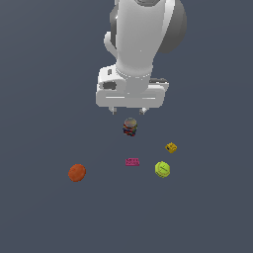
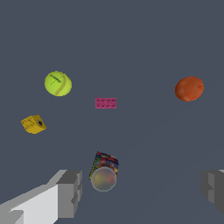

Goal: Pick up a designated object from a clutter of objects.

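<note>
Rust-orange and plain, the small round ball [image 1: 76,172] sits nearest me, off to the exterior view's left, well apart from the rest. Next come the yellow-green round ball [image 1: 162,169] and the flat pink block [image 1: 132,161], then the tiny yellow block [image 1: 171,147]. Farther back stands the dark multicoloured can [image 1: 130,127], under the white arm's gripper [image 1: 128,110], whose 2 fingers [image 2: 69,192] are spread wide, holding nothing.

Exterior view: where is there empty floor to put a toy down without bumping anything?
Bare patches: the wide stretch between the orange ball and the pink block, and everything in front of them. Crowded: the pink block, green ball, yellow block and can under the gripper.
</note>
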`<state>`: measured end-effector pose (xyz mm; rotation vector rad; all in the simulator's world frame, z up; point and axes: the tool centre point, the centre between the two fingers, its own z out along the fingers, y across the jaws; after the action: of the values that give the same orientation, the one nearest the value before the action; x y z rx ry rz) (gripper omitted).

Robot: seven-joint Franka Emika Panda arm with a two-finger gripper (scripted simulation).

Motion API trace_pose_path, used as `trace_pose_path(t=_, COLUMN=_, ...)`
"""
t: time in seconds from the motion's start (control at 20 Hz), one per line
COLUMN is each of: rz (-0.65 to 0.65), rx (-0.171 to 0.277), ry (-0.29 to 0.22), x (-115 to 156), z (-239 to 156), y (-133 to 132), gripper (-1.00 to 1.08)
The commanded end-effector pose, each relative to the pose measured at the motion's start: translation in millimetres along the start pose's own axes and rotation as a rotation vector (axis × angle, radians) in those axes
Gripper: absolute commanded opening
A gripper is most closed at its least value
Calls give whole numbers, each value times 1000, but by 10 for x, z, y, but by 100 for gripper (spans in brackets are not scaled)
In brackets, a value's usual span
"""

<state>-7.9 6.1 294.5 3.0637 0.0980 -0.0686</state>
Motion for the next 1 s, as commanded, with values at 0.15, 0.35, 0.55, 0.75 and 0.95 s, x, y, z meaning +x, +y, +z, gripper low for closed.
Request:
trace_pose_path(t=0.15, rz=-9, rx=4, ry=-5, x=-8, z=13, y=-39, gripper=100)
trace_pose_path(t=0.35, rz=-41, rx=19, ry=-22, x=-45, z=54, y=-180, gripper=100)
trace_pose_path(t=0.55, rz=-47, rx=22, ry=-26, x=-61, z=60, y=-220, gripper=100)
trace_pose_path(t=0.75, rz=-52, rx=21, ry=-25, x=-29, z=78, y=-185, gripper=100)
trace_pose_path(t=0.95, rz=-71, rx=21, ry=-23, x=52, z=136, y=-107, gripper=100)
